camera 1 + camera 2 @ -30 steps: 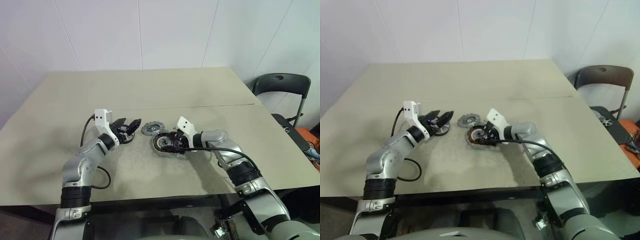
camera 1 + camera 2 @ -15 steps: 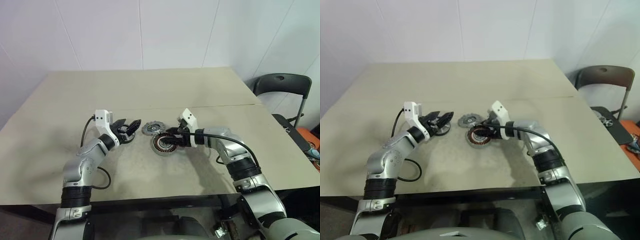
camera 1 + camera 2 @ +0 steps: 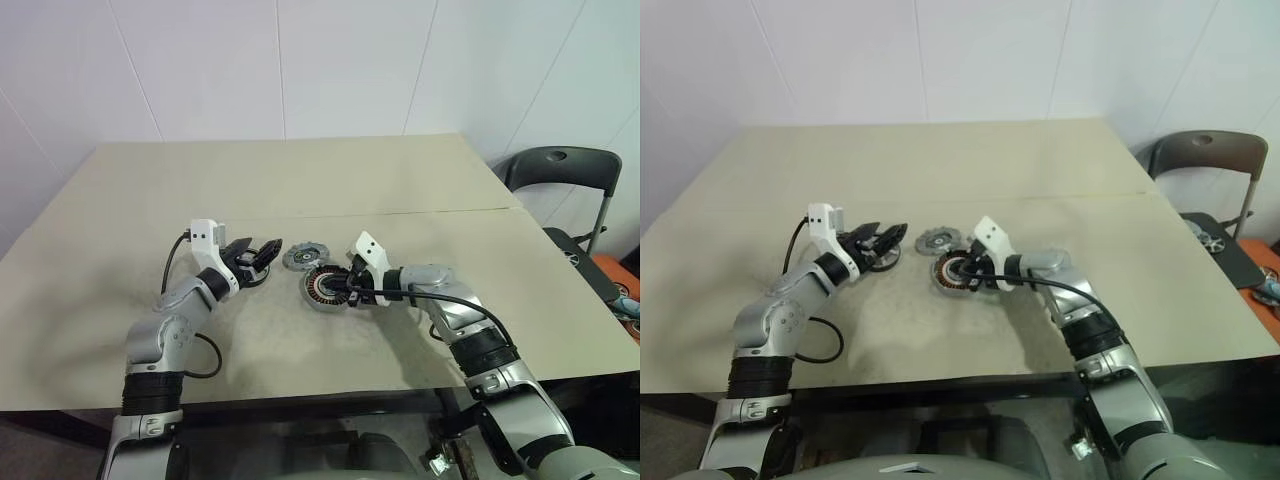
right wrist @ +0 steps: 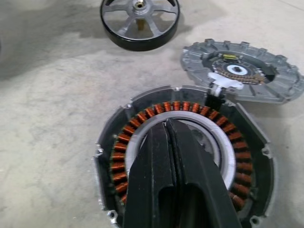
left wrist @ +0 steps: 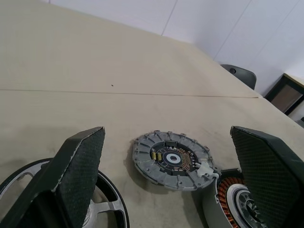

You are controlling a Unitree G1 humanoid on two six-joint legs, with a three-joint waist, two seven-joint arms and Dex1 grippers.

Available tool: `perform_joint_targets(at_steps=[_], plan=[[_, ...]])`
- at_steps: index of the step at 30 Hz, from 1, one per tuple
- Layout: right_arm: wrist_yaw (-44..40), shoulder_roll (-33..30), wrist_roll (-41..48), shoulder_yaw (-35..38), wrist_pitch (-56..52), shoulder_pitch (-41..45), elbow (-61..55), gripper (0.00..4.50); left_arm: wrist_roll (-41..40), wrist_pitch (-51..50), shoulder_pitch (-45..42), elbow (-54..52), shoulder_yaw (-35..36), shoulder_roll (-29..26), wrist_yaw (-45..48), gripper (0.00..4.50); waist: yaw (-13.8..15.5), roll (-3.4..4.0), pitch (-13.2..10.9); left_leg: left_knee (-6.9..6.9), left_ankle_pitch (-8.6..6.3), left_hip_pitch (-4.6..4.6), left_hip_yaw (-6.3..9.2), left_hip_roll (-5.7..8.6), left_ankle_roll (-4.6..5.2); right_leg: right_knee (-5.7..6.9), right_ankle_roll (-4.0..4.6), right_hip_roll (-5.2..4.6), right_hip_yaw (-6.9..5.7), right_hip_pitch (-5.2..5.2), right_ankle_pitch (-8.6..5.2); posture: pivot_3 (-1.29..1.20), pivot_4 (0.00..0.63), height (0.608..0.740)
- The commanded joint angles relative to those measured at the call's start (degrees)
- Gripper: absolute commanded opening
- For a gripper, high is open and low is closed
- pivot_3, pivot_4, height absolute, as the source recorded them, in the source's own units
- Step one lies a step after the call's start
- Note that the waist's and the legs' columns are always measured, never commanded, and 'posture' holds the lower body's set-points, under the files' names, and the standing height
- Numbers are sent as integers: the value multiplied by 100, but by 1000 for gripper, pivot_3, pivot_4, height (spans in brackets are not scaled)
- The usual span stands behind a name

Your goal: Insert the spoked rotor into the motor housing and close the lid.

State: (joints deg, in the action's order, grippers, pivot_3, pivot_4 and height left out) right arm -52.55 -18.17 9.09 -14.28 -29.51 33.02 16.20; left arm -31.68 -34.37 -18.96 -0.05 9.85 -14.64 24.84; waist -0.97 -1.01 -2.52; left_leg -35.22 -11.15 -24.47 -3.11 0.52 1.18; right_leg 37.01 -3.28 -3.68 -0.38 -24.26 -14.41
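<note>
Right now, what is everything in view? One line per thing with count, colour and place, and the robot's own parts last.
table: one, beige, carrying all three motor parts.
motor housing: one, silver ring with coppery coils, mid-table under the right claw.
lid: one, grey ridged disc with its inner face up, lying just beyond the housing.
spoked rotor: one, black rim with silver spokes, flat on the table to the left of the lid, under the left claw.
chair: one, dark, past the table's right edge.
left claw: one, black, open, hanging over the spoked rotor and holding nothing.
right claw: one, black, shut and empty, its tip over the housing's centre.
</note>
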Motion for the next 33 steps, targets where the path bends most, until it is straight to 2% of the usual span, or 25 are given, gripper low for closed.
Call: perform_joint_targets(at_steps=[1, 6, 12, 20, 28, 33], plan=[[42, 82, 34, 63, 99, 164, -62, 24, 22, 78, -138, -159, 7, -44, 19, 4500, 0, 0, 0, 0, 0, 0, 0, 0, 0, 0, 0, 0, 0, 0, 0, 0, 0, 740], [144, 150, 92, 181, 41, 256, 128, 24, 20, 68, -106, -189, 13, -47, 6, 4500, 1, 0, 0, -1, 0, 0, 0, 0, 0, 0, 0, 0, 0, 1, 0, 0, 0, 740], [532, 129, -704, -430, 807, 45, 534, 24, 20, 65, -94, -194, 7, -45, 6, 4500, -1, 0, 2, -1, 0, 0, -1, 0, 0, 0, 0, 0, 0, 1, 0, 0, 0, 740], [385, 173, -623, -392, 697, -139, 569, 24, 17, 47, -37, -244, -6, -40, -2, 4500, -8, 2, 12, -1, 0, 18, 0, 0, 0, 2, 1, 0, 0, 20, 0, 0, 0, 740], [421, 609, 1057, 1185, -758, 484, 272, 24, 22, 45, -121, -187, -11, -62, 23, 4500, -3, 6, 10, -2, 0, 5, 0, 0, 0, 6, 1, 0, 0, 4, 1, 0, 0, 740], [633, 640, 1298, 1496, -995, 651, 222, 24, 30, 64, -186, -114, -10, -79, 57, 4500, -3, 6, 10, 2, 0, 0, 0, 0, 0, 3, 1, 0, 0, -3, 1, 0, 0, 740]])
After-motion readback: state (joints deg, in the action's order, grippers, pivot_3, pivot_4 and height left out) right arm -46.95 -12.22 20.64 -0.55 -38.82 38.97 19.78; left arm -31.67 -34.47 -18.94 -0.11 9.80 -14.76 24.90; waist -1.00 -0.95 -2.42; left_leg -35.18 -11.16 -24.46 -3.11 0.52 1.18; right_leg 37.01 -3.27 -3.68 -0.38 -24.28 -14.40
